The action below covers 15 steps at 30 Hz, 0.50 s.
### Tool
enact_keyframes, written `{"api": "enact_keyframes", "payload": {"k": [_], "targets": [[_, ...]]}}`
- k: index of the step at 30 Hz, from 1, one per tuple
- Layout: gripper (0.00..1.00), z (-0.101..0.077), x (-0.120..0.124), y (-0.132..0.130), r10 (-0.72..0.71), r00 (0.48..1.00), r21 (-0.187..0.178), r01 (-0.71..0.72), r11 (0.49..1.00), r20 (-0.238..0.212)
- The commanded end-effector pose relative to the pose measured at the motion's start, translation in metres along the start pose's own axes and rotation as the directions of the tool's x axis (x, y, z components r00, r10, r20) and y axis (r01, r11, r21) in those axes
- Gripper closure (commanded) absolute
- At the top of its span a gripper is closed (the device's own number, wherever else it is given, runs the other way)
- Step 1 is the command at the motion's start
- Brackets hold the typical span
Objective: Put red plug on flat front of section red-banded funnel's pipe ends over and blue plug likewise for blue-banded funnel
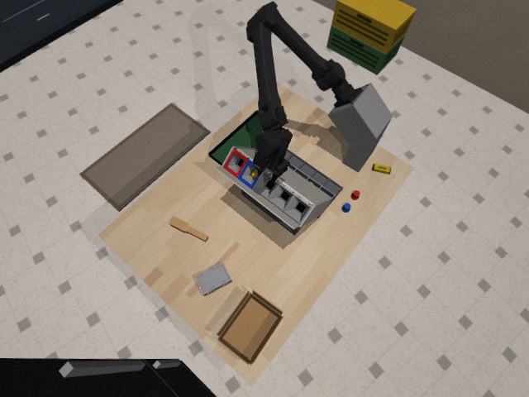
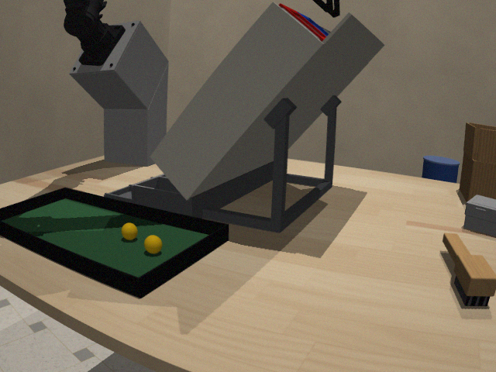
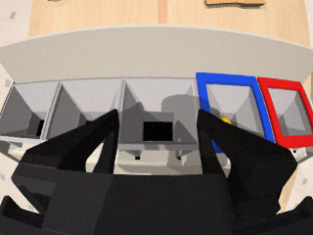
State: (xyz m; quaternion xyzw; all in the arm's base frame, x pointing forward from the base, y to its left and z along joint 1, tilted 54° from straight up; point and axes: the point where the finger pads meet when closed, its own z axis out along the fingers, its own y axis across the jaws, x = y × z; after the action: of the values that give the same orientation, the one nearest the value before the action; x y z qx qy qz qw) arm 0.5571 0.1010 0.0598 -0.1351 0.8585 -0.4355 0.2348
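The grey funnel rack (image 1: 273, 188) stands tilted on a dark frame, with a row of several funnels on top. The red-banded funnel (image 3: 289, 112) is at one end and the blue-banded funnel (image 3: 234, 110) is beside it. My gripper (image 3: 157, 117) is open and empty, just above the plain funnel next to the blue one. A yellow marble (image 3: 225, 118) lies in the blue-banded funnel, partly hidden by a finger. Two yellow marbles (image 2: 129, 231) (image 2: 153, 243) lie in the green tray (image 2: 100, 235). The red plug (image 1: 355, 194) and the blue plug (image 1: 345, 208) stand on the table beside the rack.
The grey arm pedestal (image 1: 360, 126) stands behind the rack. A wooden brush (image 1: 188, 228), a small grey box (image 1: 212, 278) and an open cardboard box (image 1: 250, 327) lie toward the front. A small yellow block (image 1: 381, 168) lies near the pedestal.
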Motion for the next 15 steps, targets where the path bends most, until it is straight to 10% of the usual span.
{"api": "enact_keyframes", "payload": {"k": [1,15], "targets": [[0.41,-0.013,-0.012,-0.001,0.018,1.0,-0.002,-0.018,1.0,0.019],[0.41,-0.03,-0.02,-0.002,0.018,1.0,-0.002,-0.018,1.0,0.019]]}}
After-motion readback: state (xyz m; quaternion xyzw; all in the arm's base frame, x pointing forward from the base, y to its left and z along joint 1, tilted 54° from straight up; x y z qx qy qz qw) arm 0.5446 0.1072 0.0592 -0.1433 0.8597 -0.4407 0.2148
